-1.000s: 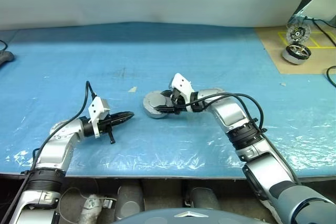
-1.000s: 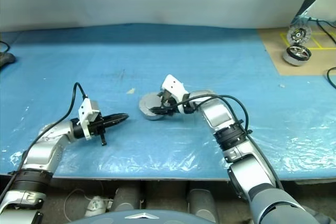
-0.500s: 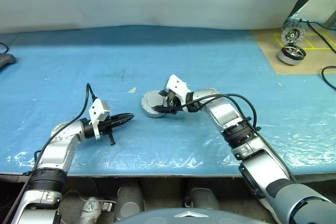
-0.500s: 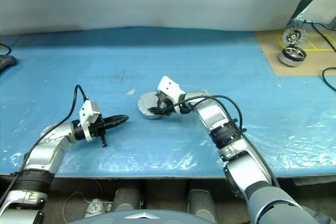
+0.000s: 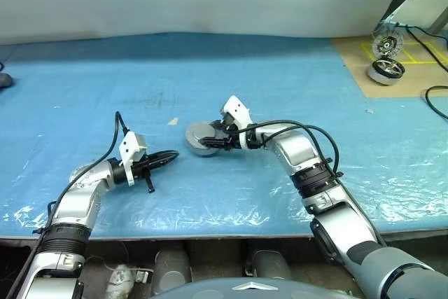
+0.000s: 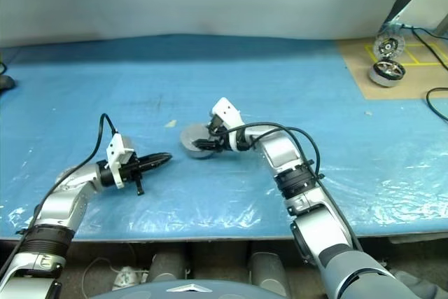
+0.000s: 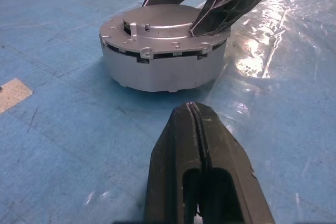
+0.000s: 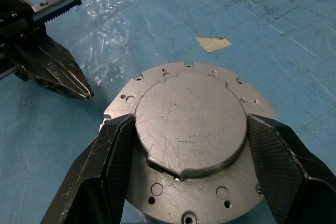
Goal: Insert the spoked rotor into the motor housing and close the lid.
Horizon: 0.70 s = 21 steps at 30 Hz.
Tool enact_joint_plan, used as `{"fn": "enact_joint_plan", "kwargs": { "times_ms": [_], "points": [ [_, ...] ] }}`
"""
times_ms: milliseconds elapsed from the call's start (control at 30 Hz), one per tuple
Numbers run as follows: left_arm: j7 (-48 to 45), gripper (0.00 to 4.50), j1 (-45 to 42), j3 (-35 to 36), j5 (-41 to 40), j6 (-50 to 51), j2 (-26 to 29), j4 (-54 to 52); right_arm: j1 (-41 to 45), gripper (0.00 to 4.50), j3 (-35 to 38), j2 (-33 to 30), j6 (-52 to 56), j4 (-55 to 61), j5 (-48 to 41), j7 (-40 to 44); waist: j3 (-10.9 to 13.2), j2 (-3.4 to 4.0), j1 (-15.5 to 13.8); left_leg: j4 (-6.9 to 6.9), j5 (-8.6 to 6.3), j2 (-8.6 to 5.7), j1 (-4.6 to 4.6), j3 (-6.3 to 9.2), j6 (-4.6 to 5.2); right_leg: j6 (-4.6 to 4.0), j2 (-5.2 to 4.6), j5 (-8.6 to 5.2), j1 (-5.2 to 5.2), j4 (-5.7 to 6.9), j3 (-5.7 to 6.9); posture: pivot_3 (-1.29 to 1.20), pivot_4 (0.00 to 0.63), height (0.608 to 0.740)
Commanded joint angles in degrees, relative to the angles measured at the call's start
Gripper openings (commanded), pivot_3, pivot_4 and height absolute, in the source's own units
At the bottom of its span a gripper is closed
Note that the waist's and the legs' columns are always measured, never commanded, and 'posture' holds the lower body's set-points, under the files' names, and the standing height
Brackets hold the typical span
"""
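Observation:
The motor housing (image 7: 163,69) is held up off the blue mat at mid table, a squat silver drum. The lid (image 8: 189,124) sits flat on top of it, smooth grey cap upward. My right gripper (image 5: 212,139) reaches in from the right. Its two black fingers (image 8: 113,156) rest on the housing's top and press the raised cap from both sides. My left gripper (image 5: 171,154) is shut and holds nothing. It hovers just above the mat a short way left of the housing, tips (image 7: 193,109) pointing at it. The spoked rotor is hidden.
A blue plastic-covered mat (image 5: 294,89) spans the table. At the far right, round metal motor parts (image 5: 386,70) stand on a brown board. A scrap of pale tape (image 5: 173,121) lies behind the housing. A black cable (image 5: 437,96) curls at the right edge.
The whole view has shifted slightly. The right gripper stays on the lid. The left gripper has kept still.

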<state>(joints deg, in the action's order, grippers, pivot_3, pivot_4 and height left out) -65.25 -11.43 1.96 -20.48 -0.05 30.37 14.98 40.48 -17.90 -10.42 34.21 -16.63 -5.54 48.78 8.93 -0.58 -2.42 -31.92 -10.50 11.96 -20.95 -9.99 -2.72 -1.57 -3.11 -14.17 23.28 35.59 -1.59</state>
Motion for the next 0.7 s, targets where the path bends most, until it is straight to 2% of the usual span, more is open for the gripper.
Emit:
{"fn": "enact_joint_plan", "kwargs": {
  "times_ms": [33,333,533,700],
  "points": [
    [-0.2,0.00,-1.0,0.2,0.1,-1.4,-0.1,-0.2,-1.8,2.98,-3.6,1.1,2.8,-2.7,1.4,-0.4,0.0,0.00,0.0,0.01,0.00,0.00,0.02,0.00,0.00,0.00,0.00,0.00,0.00,0.01,0.00,0.00,0.150,0.740],
    [-0.4,0.00,-1.4,0.2,0.4,-1.6,-0.4,0.1,-2.6,2.98,-8.1,-0.2,-0.4,-6.5,7.5,-2.3,0.0,0.00,0.2,0.16,-0.01,-0.06,0.47,-0.01,0.01,0.00,-0.01,-0.01,-0.25,0.04,-0.15,0.00,0.150,0.740],
    [-0.1,0.00,-1.2,0.4,0.2,-1.4,-0.7,0.0,-4.3,2.98,-8.8,0.4,2.6,-8.3,8.7,-5.0,-0.1,-0.01,0.2,0.70,-0.01,-0.08,0.94,-0.03,0.01,0.10,-0.04,-0.08,-0.43,-0.08,-0.29,0.00,0.150,0.740],
    [-0.2,0.00,-1.2,0.3,0.4,-1.5,-0.9,0.0,-3.5,2.98,-3.0,3.3,6.5,-8.2,3.7,-6.0,-0.3,0.02,0.2,0.86,-0.02,-0.08,1.07,-0.03,0.01,0.34,-0.02,-0.24,-0.41,-0.08,-0.30,0.00,0.150,0.740]
  ]
}}
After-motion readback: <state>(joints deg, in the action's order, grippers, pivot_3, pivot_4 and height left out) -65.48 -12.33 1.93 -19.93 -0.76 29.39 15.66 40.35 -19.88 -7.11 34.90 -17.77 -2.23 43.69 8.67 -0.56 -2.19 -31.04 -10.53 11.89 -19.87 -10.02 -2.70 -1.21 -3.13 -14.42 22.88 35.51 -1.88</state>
